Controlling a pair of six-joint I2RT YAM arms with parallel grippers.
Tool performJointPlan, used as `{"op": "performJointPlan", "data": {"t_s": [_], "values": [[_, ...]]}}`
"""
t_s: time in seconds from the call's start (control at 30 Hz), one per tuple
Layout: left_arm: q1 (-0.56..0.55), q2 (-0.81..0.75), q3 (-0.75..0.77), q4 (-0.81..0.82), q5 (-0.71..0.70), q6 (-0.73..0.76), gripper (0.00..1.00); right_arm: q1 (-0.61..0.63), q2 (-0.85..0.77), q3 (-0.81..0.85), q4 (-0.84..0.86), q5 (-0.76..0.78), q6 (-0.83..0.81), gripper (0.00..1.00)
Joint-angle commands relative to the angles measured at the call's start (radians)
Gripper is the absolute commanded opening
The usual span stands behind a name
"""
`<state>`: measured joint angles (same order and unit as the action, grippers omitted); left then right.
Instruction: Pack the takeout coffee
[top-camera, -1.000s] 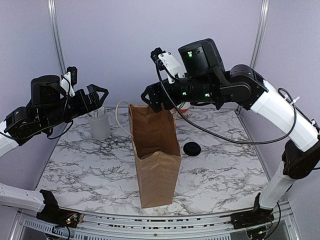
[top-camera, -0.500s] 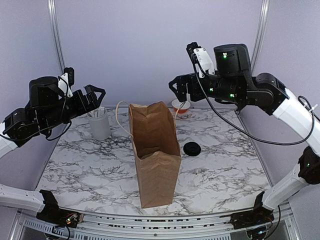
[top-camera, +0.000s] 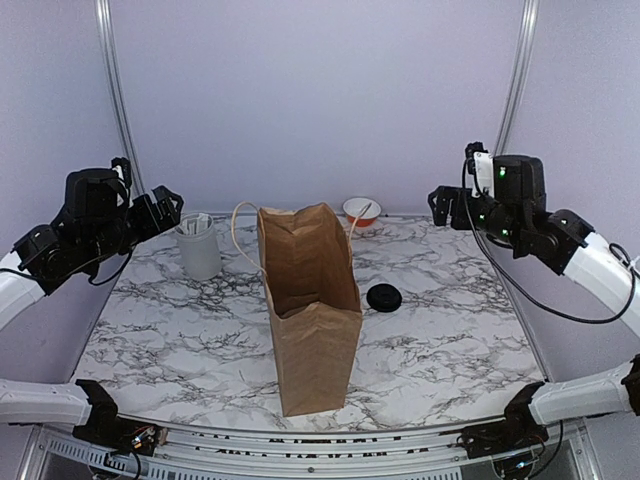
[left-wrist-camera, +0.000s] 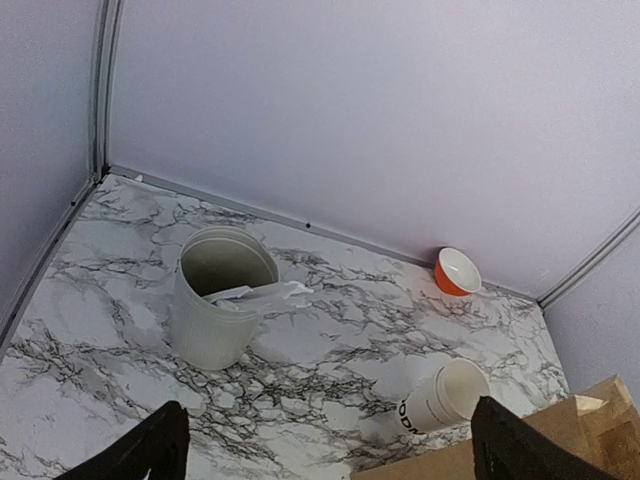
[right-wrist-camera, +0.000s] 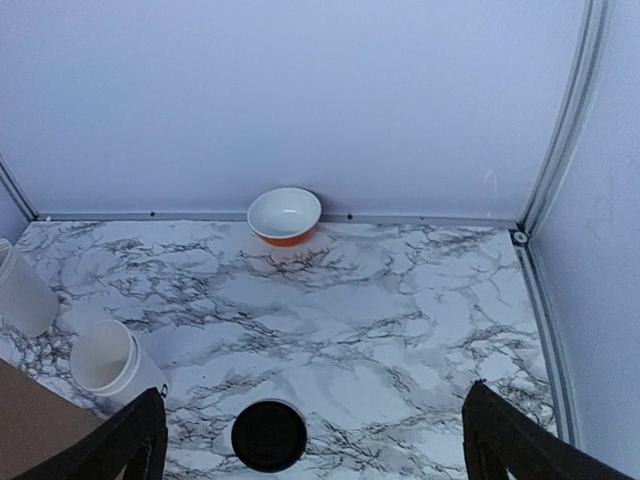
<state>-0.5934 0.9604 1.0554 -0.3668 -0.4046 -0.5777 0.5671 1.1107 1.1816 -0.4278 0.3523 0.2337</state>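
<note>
Between lilac walls (top-camera: 300, 100), marbled tabletop (top-camera: 460, 340) with lid (top-camera: 383, 297)

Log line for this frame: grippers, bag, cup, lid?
left gripper: open, empty | right gripper: open, empty | paper bag: upright, open | cup: behind bag, unpacked | black lid: right of bag, unpacked

bag (top-camera: 310, 310): brown creased matt paper | table (top-camera: 450, 340): smooth marble-look | lid (top-camera: 383, 297): black plastic | cup (left-wrist-camera: 435, 402): white paper
</note>
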Motion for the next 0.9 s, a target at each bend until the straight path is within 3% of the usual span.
{"op": "performJointPlan", "data": {"t_s": [0.0, 0.3, 0.37, 0.53, 0.67, 0.83, 0.87], "values": [[0.058, -0.009, -0.067, -0.035, 0.006, -0.017, 0.99, -0.141, -0.047, -0.132, 0.128, -0.090, 0.031, 1.00], [0.182, -0.023, -0.267, 0.059, 0.022, -0.019, 0.99, -0.410, -0.040, -0.405, 0.343, -0.189, 0.006, 1.00], [0.218, -0.023, -0.303, 0.085, 0.043, -0.017, 0.99, -0.439, -0.037, -0.488, 0.460, -0.184, -0.043, 1.00], [0.281, -0.032, -0.415, 0.163, 0.060, 0.007, 0.99, -0.459, 0.032, -0.654, 0.769, 0.006, -0.149, 1.00], [0.321, -0.078, -0.521, 0.277, 0.100, 0.062, 0.99, -0.543, 0.132, -0.732, 0.977, 0.001, -0.142, 1.00], [0.341, -0.127, -0.624, 0.432, 0.132, 0.089, 0.99, -0.567, 0.333, -0.858, 1.417, -0.018, -0.187, 1.00], [0.343, -0.126, -0.634, 0.451, 0.130, 0.092, 0.99, -0.566, 0.371, -0.881, 1.516, -0.033, -0.208, 0.96]]}}
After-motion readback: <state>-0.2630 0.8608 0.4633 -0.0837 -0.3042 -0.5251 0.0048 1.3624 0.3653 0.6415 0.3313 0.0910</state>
